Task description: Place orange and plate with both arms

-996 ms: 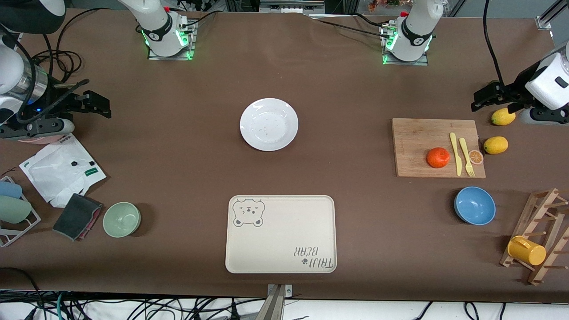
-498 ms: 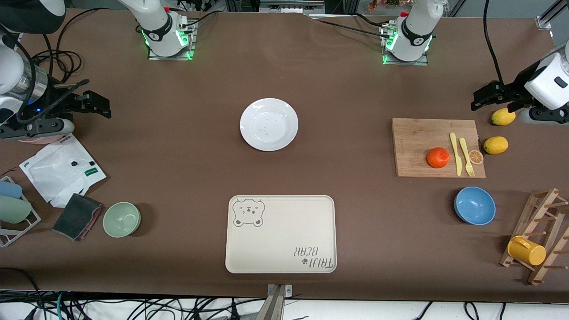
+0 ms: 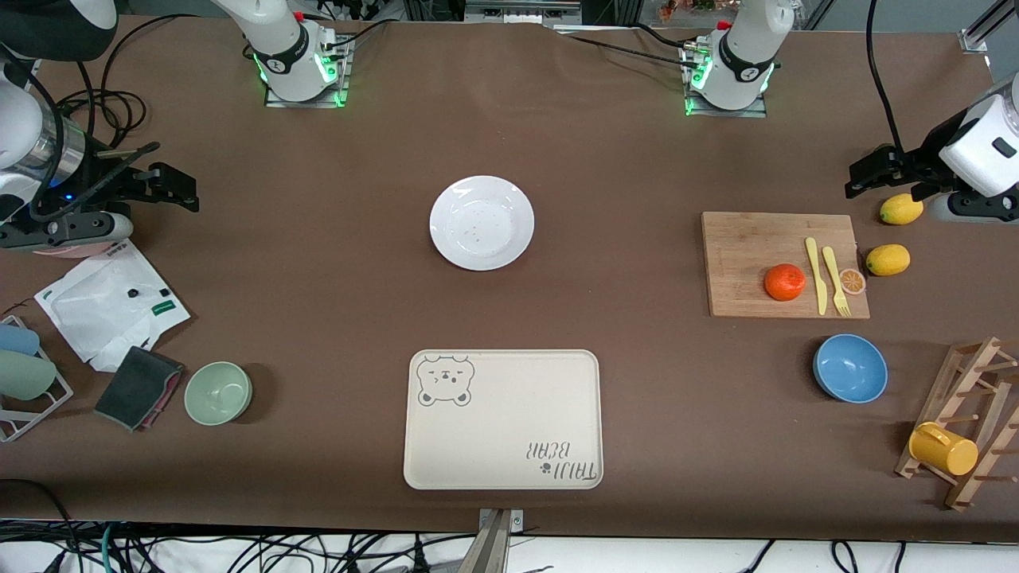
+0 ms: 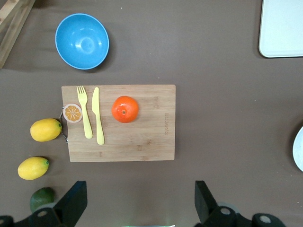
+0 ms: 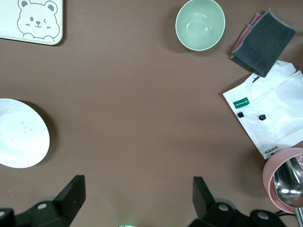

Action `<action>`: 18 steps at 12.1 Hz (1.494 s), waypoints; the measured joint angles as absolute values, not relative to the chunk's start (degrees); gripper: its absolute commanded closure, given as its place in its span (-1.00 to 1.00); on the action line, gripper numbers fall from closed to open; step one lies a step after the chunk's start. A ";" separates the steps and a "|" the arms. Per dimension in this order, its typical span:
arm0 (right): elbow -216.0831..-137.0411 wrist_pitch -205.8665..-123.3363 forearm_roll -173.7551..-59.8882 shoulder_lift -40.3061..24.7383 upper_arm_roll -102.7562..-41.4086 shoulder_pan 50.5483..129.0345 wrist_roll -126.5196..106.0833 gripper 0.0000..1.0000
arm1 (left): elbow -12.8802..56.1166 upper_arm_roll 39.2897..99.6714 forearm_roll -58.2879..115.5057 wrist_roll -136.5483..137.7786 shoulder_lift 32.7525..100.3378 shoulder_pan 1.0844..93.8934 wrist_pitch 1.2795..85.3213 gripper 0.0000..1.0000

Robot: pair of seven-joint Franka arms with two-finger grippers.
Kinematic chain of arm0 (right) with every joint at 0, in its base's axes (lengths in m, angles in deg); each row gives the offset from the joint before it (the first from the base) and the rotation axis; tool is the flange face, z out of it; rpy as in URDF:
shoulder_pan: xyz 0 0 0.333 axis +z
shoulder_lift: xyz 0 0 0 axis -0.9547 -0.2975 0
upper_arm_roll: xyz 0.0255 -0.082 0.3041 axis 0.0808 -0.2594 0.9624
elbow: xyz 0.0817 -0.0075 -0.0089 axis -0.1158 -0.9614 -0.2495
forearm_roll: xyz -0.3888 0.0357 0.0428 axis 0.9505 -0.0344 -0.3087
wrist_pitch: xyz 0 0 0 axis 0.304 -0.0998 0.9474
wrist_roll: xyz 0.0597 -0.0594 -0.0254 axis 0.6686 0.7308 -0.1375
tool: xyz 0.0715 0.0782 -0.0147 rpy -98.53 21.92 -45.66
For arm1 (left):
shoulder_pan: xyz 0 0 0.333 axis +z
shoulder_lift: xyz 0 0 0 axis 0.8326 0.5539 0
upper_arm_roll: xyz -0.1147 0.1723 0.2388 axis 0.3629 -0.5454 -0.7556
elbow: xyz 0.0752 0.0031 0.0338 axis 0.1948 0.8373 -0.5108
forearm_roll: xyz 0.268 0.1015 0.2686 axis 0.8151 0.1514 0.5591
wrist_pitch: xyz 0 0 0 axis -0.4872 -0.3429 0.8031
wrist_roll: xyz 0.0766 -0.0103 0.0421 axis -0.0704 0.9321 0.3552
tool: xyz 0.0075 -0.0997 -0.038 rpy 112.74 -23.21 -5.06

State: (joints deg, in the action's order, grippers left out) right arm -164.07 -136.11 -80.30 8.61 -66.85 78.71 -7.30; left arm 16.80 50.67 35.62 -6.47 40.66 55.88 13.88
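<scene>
The orange sits on a wooden cutting board toward the left arm's end of the table. It also shows in the left wrist view. The white plate lies on the table's middle, farther from the front camera than the bear tray; it also shows in the right wrist view. My left gripper is open and empty, up in the air beside the board. My right gripper is open and empty over the right arm's end of the table.
A cream bear tray lies near the front edge. A yellow knife and fork and an orange slice lie on the board, with two lemons beside it. Blue bowl, green bowl, mug rack, white bag.
The left arm's wrist has not moved. The right arm and the objects have not moved.
</scene>
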 measured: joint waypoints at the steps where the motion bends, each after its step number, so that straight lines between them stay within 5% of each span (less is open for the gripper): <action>1: -164.07 -136.11 -80.31 8.59 -66.85 78.71 -7.30 -1.00 | 16.80 50.67 35.65 -6.48 40.66 55.88 13.88 -1.00; 18: -164.08 -136.11 -80.33 8.51 -67.08 78.61 -7.30 -1.00 | 17.42 50.48 38.12 -6.66 44.49 56.15 12.37 -1.00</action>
State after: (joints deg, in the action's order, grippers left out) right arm -164.08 -136.11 -80.33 8.51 -67.08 78.61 -7.30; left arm 17.42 50.48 38.12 -6.66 44.49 56.15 12.37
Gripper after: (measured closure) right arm 0.000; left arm 0.000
